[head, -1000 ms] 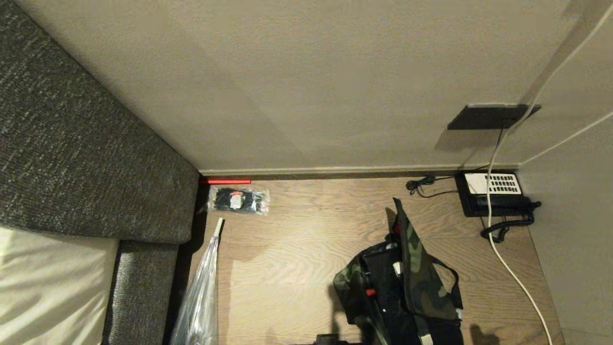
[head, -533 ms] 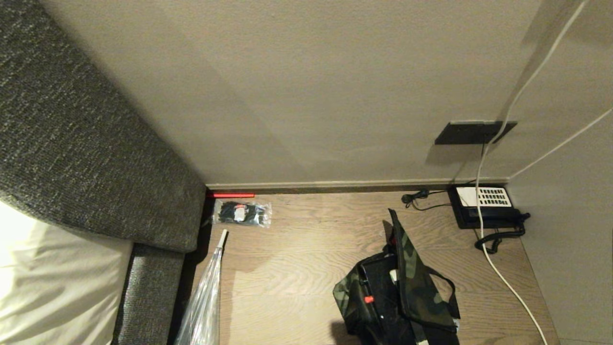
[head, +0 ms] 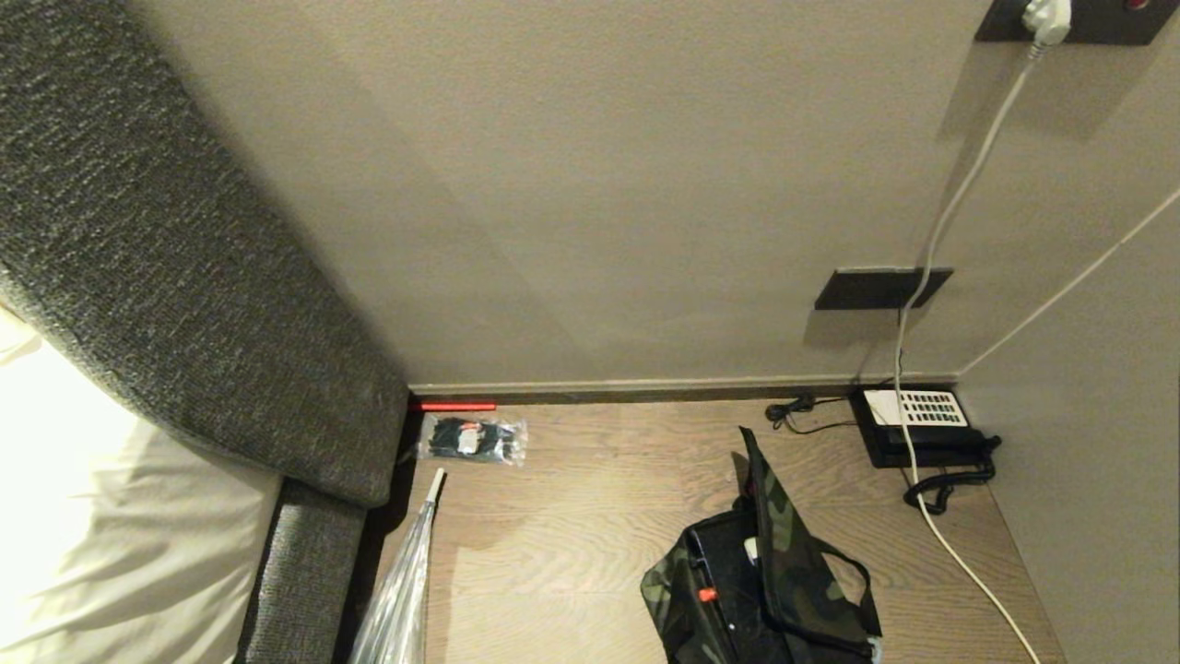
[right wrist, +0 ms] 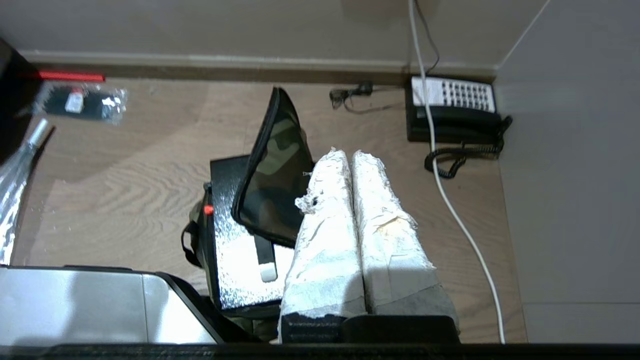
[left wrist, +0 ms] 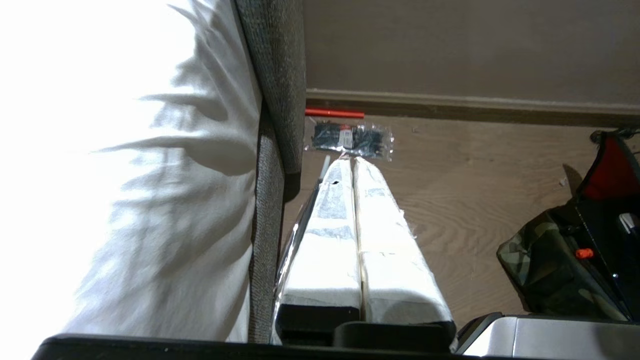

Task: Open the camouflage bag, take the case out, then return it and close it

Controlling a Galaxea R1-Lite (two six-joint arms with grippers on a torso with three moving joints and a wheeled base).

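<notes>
Both pincers are clenched on nothing: the right gripper (right wrist: 350, 155) hangs above the bag (right wrist: 272, 200) and the left gripper (left wrist: 352, 162) hangs off to the side near the bed (left wrist: 125, 175), out of the way. Sitting on the floor (head: 572, 526) near the phone (head: 917, 429), the bag has its flap standing up, so the top is open. Inside it sits the case (right wrist: 240, 240), snug, with its shiny top showing. I think the flap is up so the case can go in or out, and closing it seems left to do
</notes>
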